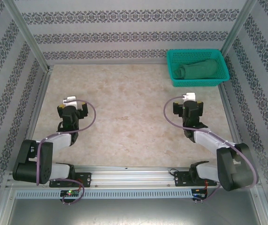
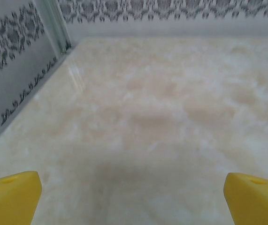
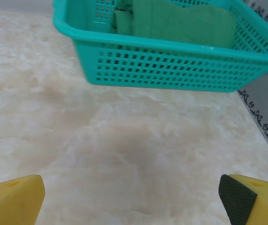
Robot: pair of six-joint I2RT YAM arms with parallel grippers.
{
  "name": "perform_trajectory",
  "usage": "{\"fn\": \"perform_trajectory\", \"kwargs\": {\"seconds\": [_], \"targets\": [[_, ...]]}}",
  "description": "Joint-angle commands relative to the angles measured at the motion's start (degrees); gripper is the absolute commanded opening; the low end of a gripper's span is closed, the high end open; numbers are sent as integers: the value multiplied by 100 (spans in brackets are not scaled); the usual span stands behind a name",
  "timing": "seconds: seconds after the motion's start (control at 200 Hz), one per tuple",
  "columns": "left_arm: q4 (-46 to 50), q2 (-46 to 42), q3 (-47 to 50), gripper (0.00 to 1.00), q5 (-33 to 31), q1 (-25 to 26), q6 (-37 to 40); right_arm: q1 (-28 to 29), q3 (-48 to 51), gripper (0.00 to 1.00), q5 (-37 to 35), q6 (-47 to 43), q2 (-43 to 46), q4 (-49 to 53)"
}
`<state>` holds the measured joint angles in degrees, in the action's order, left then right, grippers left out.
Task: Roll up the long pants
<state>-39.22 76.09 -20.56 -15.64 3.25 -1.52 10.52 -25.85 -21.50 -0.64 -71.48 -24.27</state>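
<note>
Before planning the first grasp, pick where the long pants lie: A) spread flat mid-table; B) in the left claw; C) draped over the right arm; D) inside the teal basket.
D: the long pants sit bunched inside the teal basket at the far right corner.

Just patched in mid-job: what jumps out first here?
The teal basket in the far right corner, with the long pants lying bundled inside it. The left gripper and right gripper are open over the marbled table, holding nothing.
</note>
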Motion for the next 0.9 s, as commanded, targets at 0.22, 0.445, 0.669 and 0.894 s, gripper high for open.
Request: {"fn": "perform_trajectory", "kwargs": {"seconds": [0.22,0.445,0.669,0.894], "targets": [[-1007,1133,-112,100,385,86,79,-742,817,98,1188,238,-1779,-3939],[-1096,1325,-188,100,739,-25,131,-766,475,98,1629,122,-1533,-2877],[-1088,1341,-187,100,836,-70,117,-824,419,98,1765,150,-1496,-2767],[-1043,1333,-210,100,930,-114,98,-839,375,98,1812,167,-1505,-2684]]}}
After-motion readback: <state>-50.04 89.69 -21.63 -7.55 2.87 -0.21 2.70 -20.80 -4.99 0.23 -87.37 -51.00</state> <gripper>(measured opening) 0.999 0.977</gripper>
